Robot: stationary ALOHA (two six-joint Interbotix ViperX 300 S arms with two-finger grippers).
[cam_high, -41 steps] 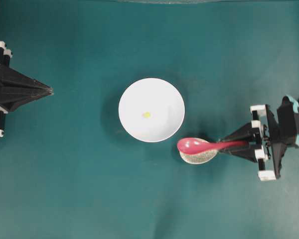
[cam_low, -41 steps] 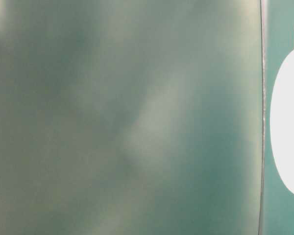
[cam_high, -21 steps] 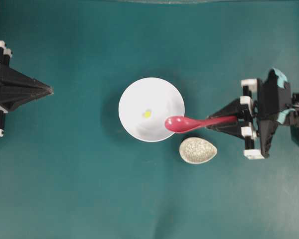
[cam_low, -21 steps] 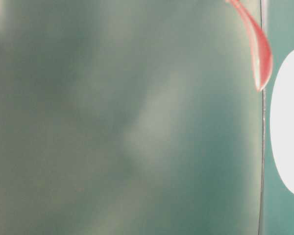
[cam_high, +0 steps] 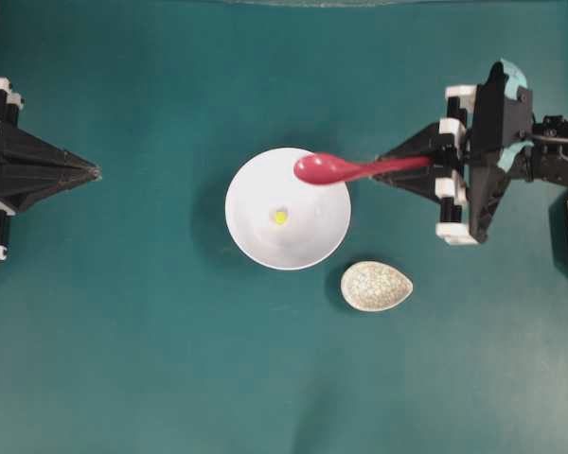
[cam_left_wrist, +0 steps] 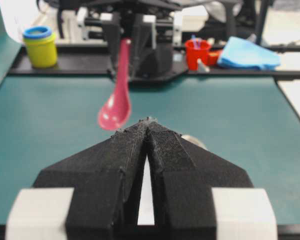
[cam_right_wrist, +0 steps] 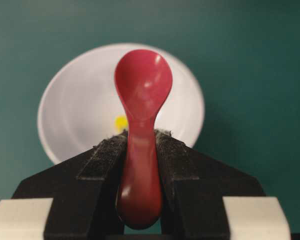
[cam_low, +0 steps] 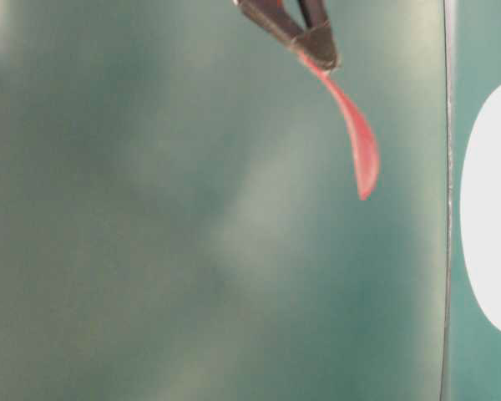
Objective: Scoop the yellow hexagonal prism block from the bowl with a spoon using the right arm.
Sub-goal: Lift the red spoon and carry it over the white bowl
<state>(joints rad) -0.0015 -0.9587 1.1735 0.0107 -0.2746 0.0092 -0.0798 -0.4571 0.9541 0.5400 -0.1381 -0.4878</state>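
Observation:
The white bowl [cam_high: 256, 236] stands mid-table with the tiny yellow hexagonal prism block [cam_high: 280, 217] lying in it. My right gripper [cam_high: 390, 170] is shut on the handle of the red-pink spoon [cam_high: 331, 169], which is held in the air with its scoop over the bowl's upper right rim. In the right wrist view the spoon [cam_right_wrist: 142, 85] points at the bowl [cam_right_wrist: 75, 115], and the block [cam_right_wrist: 120, 122] peeks out beside the handle between the jaws of the right gripper [cam_right_wrist: 141, 134]. My left gripper [cam_high: 95, 172] rests shut at the left edge, far from the bowl.
A small speckled teardrop dish [cam_high: 376, 286] lies just right of and below the bowl. Beyond the table's far end in the left wrist view stand a yellow cup [cam_left_wrist: 40, 46], a red cup [cam_left_wrist: 197, 52] and a blue cloth [cam_left_wrist: 247, 52].
The right gripper has carried the spoon from over the speckled dish up and leftward; its scoop now hangs over the bowl's rim. The left arm has not moved.

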